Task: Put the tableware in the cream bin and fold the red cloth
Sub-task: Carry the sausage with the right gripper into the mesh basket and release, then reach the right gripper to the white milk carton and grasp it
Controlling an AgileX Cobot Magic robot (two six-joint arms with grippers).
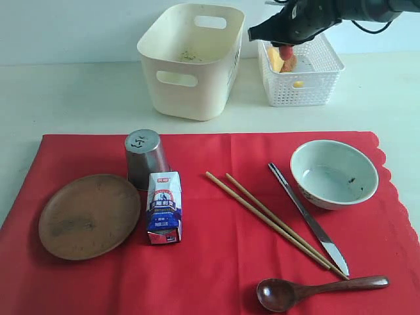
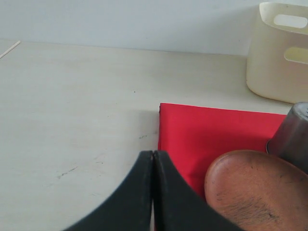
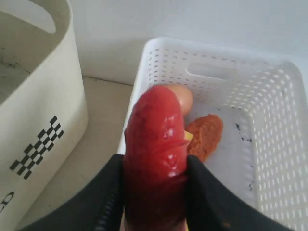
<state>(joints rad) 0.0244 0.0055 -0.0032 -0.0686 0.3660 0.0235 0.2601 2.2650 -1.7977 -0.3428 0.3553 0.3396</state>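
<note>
On the red cloth (image 1: 216,243) lie the wooden plate (image 1: 88,215), the upturned steel cup (image 1: 146,157), the chopsticks (image 1: 272,220), the knife (image 1: 308,220), the pale bowl (image 1: 333,174) and the dark spoon (image 1: 315,291). The cream bin (image 1: 191,59) stands behind the cloth. My right gripper (image 1: 283,44) hangs over the white mesh basket (image 1: 300,71), shut on a red sausage (image 3: 155,144). My left gripper (image 2: 153,155) is shut and holds nothing, just off the cloth's corner (image 2: 192,130) beside the plate (image 2: 255,192) and the cup (image 2: 291,134); the exterior view does not show it.
A small milk carton (image 1: 163,207) lies on the cloth between plate and chopsticks. In the mesh basket (image 3: 269,144) are an egg (image 3: 182,95), an orange-brown piece (image 3: 204,134) and a yellow bit (image 1: 298,83). The cream bin (image 3: 33,110) stands close beside the basket.
</note>
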